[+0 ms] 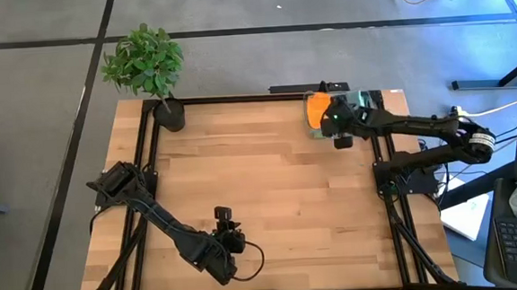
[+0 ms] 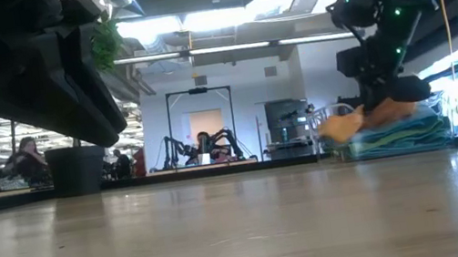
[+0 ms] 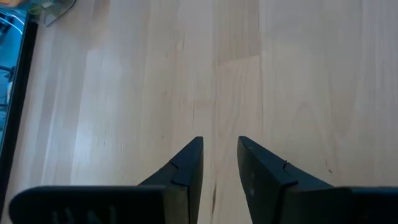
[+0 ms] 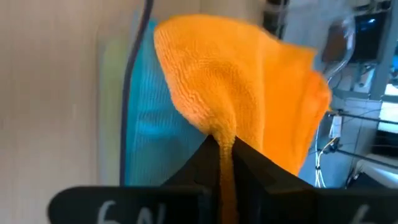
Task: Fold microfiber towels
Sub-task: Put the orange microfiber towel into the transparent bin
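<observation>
Probably a robotics lab: another robot rig (image 2: 204,146), exposed ceiling ducts (image 2: 196,37).

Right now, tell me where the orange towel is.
The orange towel sits atop the towel pile at the table's far right edge in the high view, pinched in the right gripper, opposite the potted plant.

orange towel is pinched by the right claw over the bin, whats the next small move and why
Probably lift it straight up, then carry it toward the bare wood. The right claw is shut on a fold of the orange towel, which still lies on the teal towel in the clear bin at the table's far right corner. The left claw waits, parted, over the bare wood.
</observation>
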Motion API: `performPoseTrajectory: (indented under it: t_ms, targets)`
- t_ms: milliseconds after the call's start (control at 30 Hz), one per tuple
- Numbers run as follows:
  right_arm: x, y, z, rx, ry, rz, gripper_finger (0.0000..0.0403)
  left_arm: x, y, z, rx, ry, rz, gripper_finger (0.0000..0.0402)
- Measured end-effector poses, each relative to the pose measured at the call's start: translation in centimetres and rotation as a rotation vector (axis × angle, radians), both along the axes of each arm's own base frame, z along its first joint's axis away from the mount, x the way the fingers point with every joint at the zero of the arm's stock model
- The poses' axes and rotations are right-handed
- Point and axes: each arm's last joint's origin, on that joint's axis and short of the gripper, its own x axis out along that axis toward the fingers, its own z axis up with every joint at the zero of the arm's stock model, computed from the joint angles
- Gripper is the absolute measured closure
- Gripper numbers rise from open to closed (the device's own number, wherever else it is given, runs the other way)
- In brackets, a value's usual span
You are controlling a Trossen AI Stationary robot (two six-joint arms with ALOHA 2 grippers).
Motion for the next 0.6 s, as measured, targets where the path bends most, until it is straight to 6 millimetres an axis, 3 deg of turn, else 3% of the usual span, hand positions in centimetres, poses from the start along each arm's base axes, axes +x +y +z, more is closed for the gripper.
performPoseTrajectory:
  t_ms: [267,600]
  targets:
    - [1.4,-0.2,3.0,-0.025,-0.084,-0.003,0.0358,0.1,0.1,0.0,-0.003,-0.003,0.008,0.0311]
    - [3.0,0.8,6.7,0.101,-0.281,-0.05,0.0202,-0.1,-0.1,0.0,-0.004,-0.003,0.001,0.0311]
